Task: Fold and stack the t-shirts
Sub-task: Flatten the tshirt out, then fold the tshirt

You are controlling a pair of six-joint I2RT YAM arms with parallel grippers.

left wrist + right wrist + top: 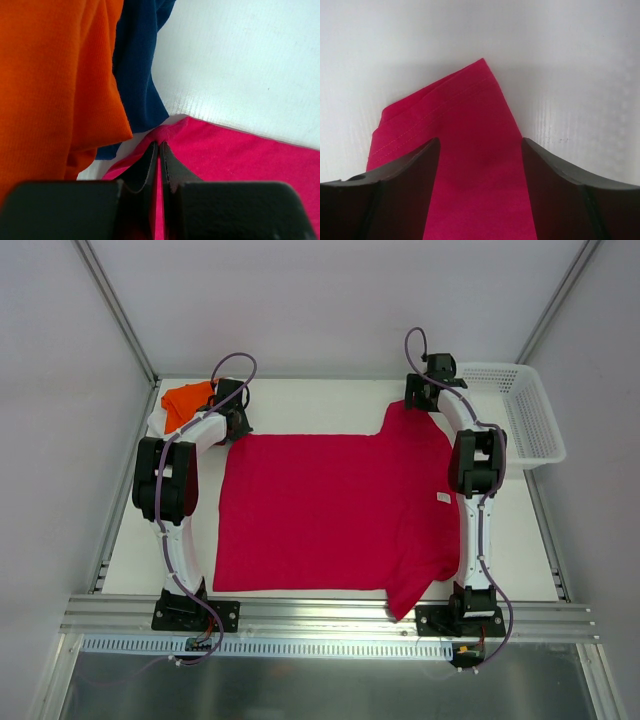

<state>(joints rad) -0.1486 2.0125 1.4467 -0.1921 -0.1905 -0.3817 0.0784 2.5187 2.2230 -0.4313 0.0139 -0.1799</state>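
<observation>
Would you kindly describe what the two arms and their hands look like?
Both arms, left and right, have white links, bulky black joints and black bases. A purple cable loops along each. The left hand and right hand have matte black fingers.

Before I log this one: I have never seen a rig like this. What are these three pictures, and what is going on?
Two small robot arms are bolted at the near edge of a white table. One picture looks down from above; the other two come from cameras on each wrist. A crimson-red t-shirt lies spread flat. At the far left sits a pile with an orange t-shirt and a navy-blue t-shirt; a white mesh basket stands far right. The left gripper has its jaws shut, pinching the red shirt's edge. The right gripper has open jaws straddling a sleeve.
</observation>
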